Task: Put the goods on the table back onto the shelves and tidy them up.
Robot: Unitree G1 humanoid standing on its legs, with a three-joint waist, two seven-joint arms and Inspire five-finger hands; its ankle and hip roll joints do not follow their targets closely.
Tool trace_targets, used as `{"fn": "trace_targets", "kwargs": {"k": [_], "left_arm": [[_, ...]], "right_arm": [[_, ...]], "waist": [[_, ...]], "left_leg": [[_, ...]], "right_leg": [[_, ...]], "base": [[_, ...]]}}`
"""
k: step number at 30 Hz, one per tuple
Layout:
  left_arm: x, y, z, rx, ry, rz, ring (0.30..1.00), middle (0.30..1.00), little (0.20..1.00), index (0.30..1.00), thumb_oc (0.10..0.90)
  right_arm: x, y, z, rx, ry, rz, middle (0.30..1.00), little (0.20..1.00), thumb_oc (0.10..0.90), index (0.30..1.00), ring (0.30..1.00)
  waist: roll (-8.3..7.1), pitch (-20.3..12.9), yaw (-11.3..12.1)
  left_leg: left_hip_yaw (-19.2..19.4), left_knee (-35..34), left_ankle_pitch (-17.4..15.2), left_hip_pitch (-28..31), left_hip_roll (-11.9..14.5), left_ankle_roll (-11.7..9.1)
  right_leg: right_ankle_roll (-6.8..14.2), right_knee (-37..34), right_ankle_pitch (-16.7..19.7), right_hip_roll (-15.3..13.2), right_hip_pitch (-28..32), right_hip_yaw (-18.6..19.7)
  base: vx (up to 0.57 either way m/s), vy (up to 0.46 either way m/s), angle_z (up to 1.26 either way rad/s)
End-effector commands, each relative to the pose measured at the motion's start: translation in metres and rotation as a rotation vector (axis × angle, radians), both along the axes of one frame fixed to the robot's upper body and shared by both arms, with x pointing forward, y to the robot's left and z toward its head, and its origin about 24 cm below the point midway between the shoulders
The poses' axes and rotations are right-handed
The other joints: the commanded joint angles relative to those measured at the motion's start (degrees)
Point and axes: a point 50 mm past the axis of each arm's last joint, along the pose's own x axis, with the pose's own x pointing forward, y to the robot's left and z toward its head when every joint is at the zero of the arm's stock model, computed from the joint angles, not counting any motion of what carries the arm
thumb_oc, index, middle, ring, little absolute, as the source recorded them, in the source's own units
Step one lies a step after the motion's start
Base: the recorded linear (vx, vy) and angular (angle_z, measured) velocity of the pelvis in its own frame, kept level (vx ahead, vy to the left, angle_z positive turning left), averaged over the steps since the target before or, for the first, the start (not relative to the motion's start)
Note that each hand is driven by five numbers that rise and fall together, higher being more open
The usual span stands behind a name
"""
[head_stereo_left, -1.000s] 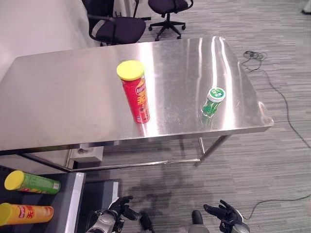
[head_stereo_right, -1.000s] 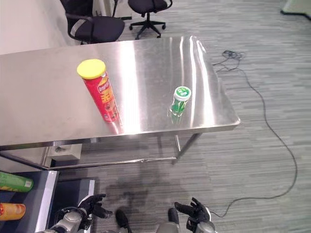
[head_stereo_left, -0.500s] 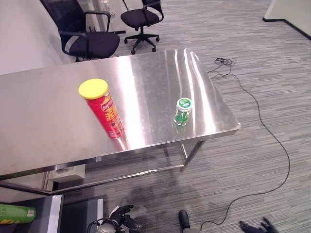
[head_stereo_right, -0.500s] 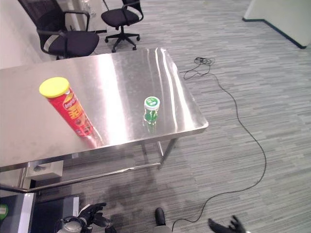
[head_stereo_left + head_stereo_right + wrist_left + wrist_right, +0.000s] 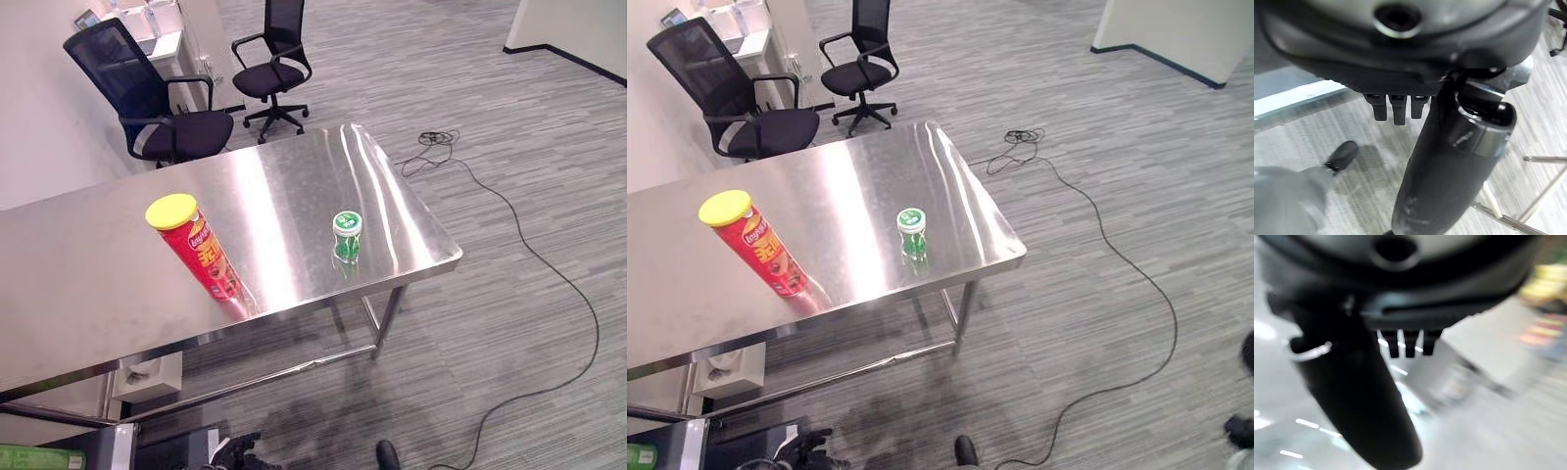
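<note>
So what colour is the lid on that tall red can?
Yellow; the lid tops the red can, clearest in the left eye view.

Bright glare on table (image 5: 294,186)

The right hand (image 5: 1400,308) hangs close to the lens, thumb (image 5: 1356,401) angling toward six o'clock, short fingertips (image 5: 1409,343) in a row at centre, nothing held. Blurred pale surroundings lie beyond.

Only the red can (image 5: 197,248) and green jar (image 5: 346,235), well apart, stand on the steel table (image 5: 88,274)
</note>
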Motion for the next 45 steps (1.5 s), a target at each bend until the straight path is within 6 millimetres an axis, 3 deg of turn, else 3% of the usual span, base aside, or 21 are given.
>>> {"fn": "trace_targets", "kwargs": {"k": [1, 4, 7, 10, 12, 14, 18, 29, 39, 40, 42, 43, 45], "left_arm": [[0.026, 0.019, 0.009, 0.063, -0.046, -0.054, 0.900, 0.900, 0.900, 0.900, 0.800], [0.026, 0.015, 0.008, 0.056, -0.043, -0.074, 0.900, 0.900, 0.900, 0.900, 0.800], [0.026, 0.011, 0.008, 0.052, -0.040, -0.111, 0.900, 0.900, 0.900, 0.900, 0.800], [0.022, 0.009, 0.007, 0.037, -0.034, -0.127, 0.900, 0.900, 0.900, 0.900, 0.800], [0.021, 0.008, 0.007, 0.036, -0.033, -0.125, 0.900, 0.900, 0.900, 0.900, 0.800], [0.014, 0.011, 0.005, 0.025, -0.020, -0.104, 0.900, 0.900, 0.900, 0.900, 0.800], [0.009, 0.016, 0.006, 0.020, -0.016, -0.078, 0.900, 0.900, 0.900, 0.900, 0.800], [0.001, 0.022, 0.005, 0.017, -0.004, -0.055, 0.900, 0.900, 0.900, 0.900, 0.800], [-0.004, 0.021, 0.004, 0.013, 0.010, -0.059, 0.900, 0.900, 0.900, 0.900, 0.800], [0.011, 0.091, 0.028, 0.074, 0.025, 0.004, 0.900, 0.900, 0.900, 0.900, 0.800], [0.047, 0.025, 0.017, 0.040, -0.078, -0.065, 0.900, 0.900, 0.900, 0.900, 0.800], [0.045, 0.009, 0.013, 0.021, -0.078, -0.051, 0.900, 0.900, 0.900, 0.900, 0.800], [0.041, -0.001, 0.009, 0.020, -0.055, -0.023, 0.900, 0.900, 0.900, 0.900, 0.800]], "right_arm": [[0.021, 0.045, 0.073, -0.305, -0.274, 0.313, 0.900, 0.900, 0.800, 0.900, 0.900], [0.035, 0.055, 0.081, -0.290, -0.301, 0.459, 0.900, 0.900, 0.800, 0.900, 0.900], [0.066, 0.067, 0.080, -0.212, -0.230, 0.654, 0.900, 0.900, 0.800, 0.900, 0.900], [0.090, 0.065, 0.068, -0.131, -0.087, 0.734, 0.900, 0.900, 0.800, 0.900, 0.900], [0.091, 0.065, 0.069, -0.131, -0.086, 0.737, 0.900, 0.900, 0.800, 0.900, 0.900], [0.106, 0.059, 0.061, -0.021, -0.065, 0.784, 0.900, 0.900, 0.800, 0.900, 0.900], [0.124, 0.059, 0.060, 0.059, -0.069, 0.854, 0.900, 0.900, 0.800, 0.900, 0.900], [0.141, 0.076, 0.050, 0.291, -0.160, 1.147, 0.900, 0.900, 0.800, 0.900, 0.900], [0.162, 0.094, 0.031, 0.382, -0.078, 1.216, 0.900, 0.900, 0.800, 0.900, 0.900], [0.172, 0.105, 0.026, 0.396, -0.001, 1.276, 0.900, 0.900, 0.800, 0.900, 0.900], [0.178, 0.124, 0.019, 0.420, -0.018, 1.315, 0.900, 0.900, 0.800, 0.900, 0.900], [0.178, 0.125, 0.016, 0.434, -0.036, 1.309, 0.900, 0.900, 0.800, 0.900, 0.900], [0.180, 0.127, 0.014, 0.449, -0.049, 1.297, 0.900, 0.900, 0.800, 0.900, 0.900]], "waist": [[-4.31, 0.60, 3.41], [-4.68, 0.57, 4.12], [-5.00, 0.70, 5.91], [-5.34, 0.78, 8.04], [-5.28, 0.83, 7.86], [-5.44, 0.86, 9.56], [-5.56, 0.98, 10.87], [-6.35, 0.84, 12.64], [-6.69, 0.86, 14.06], [-6.22, 0.64, 13.86], [-6.62, 0.41, 13.35], [-6.92, 0.14, 13.22], [-7.46, -0.12, 13.06]], "left_leg": [[-3.71, 0.63, -2.01, 1.05, 3.00, -2.30], [-3.91, 0.63, -1.51, 0.91, 3.09, -2.32], [-4.41, 0.63, -1.77, 1.35, 3.17, -2.50], [-5.21, 0.63, -1.12, 1.21, 3.13, -2.62], [-5.28, 0.63, -1.12, 1.27, 3.13, -2.64], [-6.31, 0.63, -0.98, 1.40, 3.06, -2.67], [-7.64, 0.63, -0.97, 1.84, 2.85, -2.70], [-8.99, 0.63, -0.98, 2.37, 2.82, -2.78], [-9.62, 0.63, -0.88, 3.00, 2.86, -2.82], [-9.34, 0.63, -0.72, 3.28, 2.92, -3.13], [-9.35, 0.63, -1.12, 3.85, 2.82, -2.92], [-9.38, 0.63, -1.17, 3.92, 2.77, -2.90], [-9.39, 0.63, -1.25, 4.01, 2.79, -2.95]], "right_leg": [[2.83, 1.08, -0.73, -1.17, 3.13, -0.55], [2.59, 0.95, -0.65, -1.05, 3.32, -0.85], [2.56, 0.77, -1.37, -1.14, 4.49, -1.84], [2.27, 0.72, -1.57, -1.18, 5.25, -3.00], [2.26, 0.71, -1.60, -1.18, 5.36, -3.07], [2.04, 0.78, -2.15, -1.27, 6.39, -3.97], [1.77, 0.96, -2.86, -1.27, 7.76, -5.26], [1.46, 1.22, -3.77, -1.06, 9.16, -6.66], [1.13, 1.72, -4.51, -0.97, 9.86, -7.46], [1.30, 1.71, -4.52, -0.96, 10.01, -7.30], [1.07, 1.89, -4.76, -1.07, 10.43, -7.34], [0.97, 1.87, -4.78, -1.02, 10.51, -7.35], [0.86, 1.86, -4.80, -0.98, 10.68, -7.37]], "base": [[0.02, -0.058, 0.18], [0.00, -0.042, 0.12], [0.01, -0.041, 0.19], [0.01, -0.044, 0.23], [0.01, -0.022, 0.16], [0.02, -0.043, 0.20], [0.02, -0.027, 0.12], [0.01, -0.005, 0.07], [0.01, -0.005, 0.05], [0.05, 0.026, 0.00], [0.06, 0.007, -0.01], [0.05, -0.026, 0.04], [0.04, -0.030, 0.04]]}}
